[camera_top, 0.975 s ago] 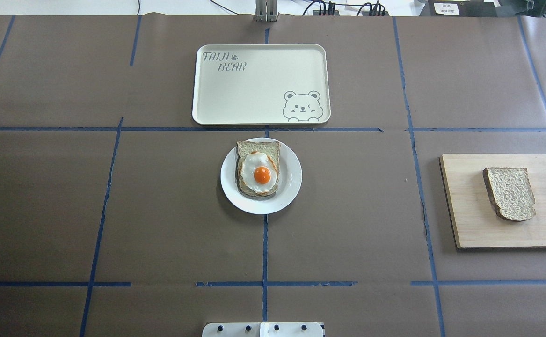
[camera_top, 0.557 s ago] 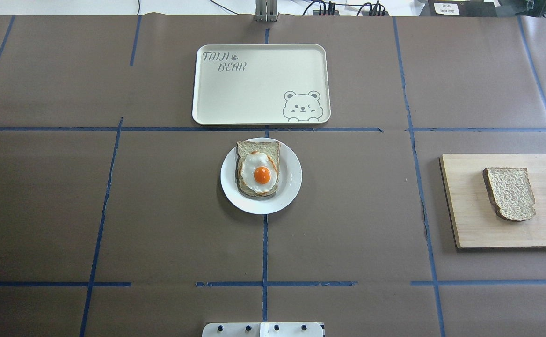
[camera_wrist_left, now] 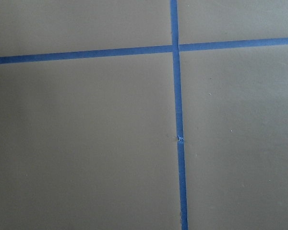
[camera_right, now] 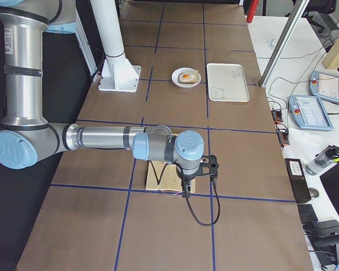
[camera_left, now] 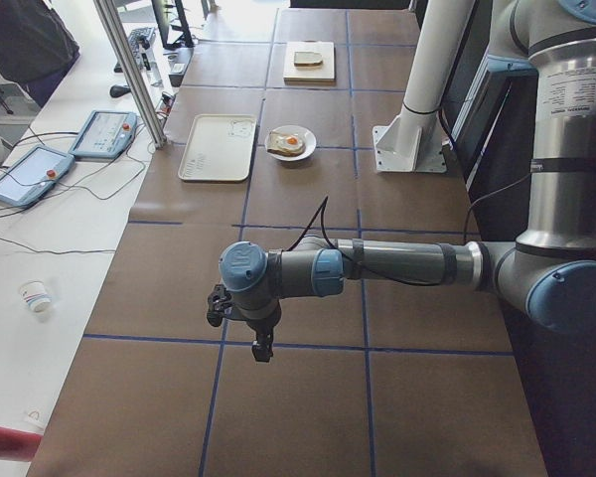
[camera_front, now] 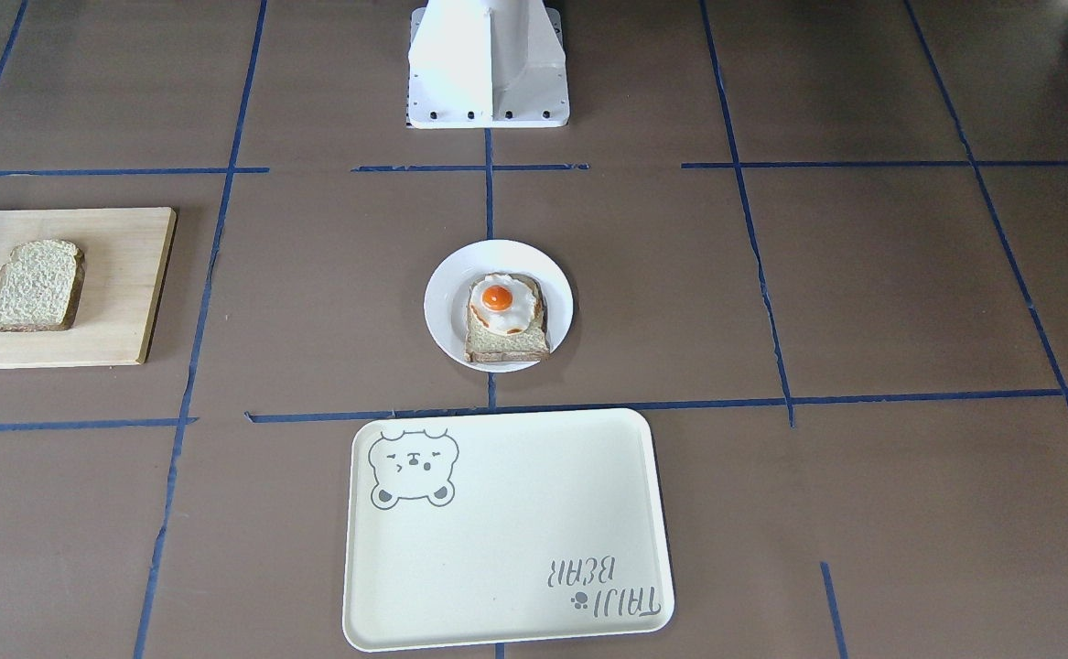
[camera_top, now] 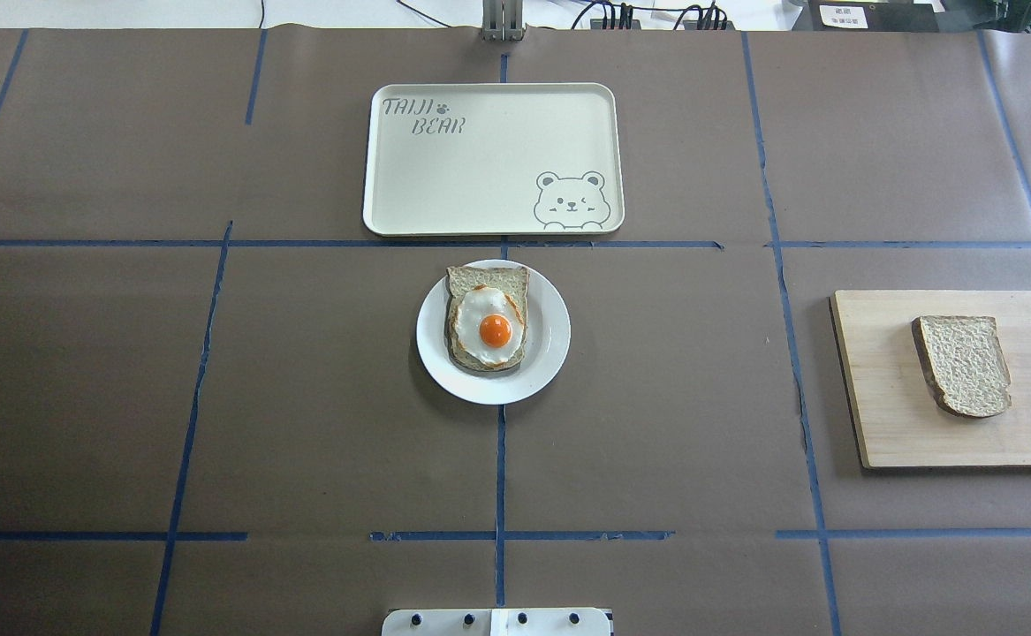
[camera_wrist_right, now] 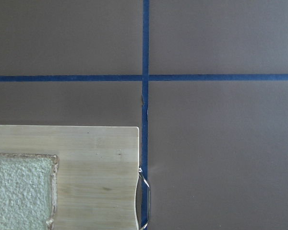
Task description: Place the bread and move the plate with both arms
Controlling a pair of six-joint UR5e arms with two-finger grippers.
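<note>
The plain bread (camera_top: 961, 365) lies on a wooden board (camera_top: 886, 424) at the table's right; it also shows in the front view (camera_front: 35, 286) and the right wrist view (camera_wrist_right: 21, 189). The white plate (camera_top: 552, 353) sits at the table's middle and holds a bread slice with a fried egg (camera_top: 488, 329). My left gripper (camera_left: 263, 350) shows only in the left side view, hanging over bare table far from the plate. My right gripper (camera_right: 185, 189) shows only in the right side view, above the board's outer end. Both are open.
A cream bear tray (camera_top: 488, 159) lies just beyond the plate. The white pedestal (camera_front: 488, 64) stands at the robot's side of the table. Blue tape lines cross the brown table cover. Tablets and cables lie past the table's far edge (camera_left: 99, 134).
</note>
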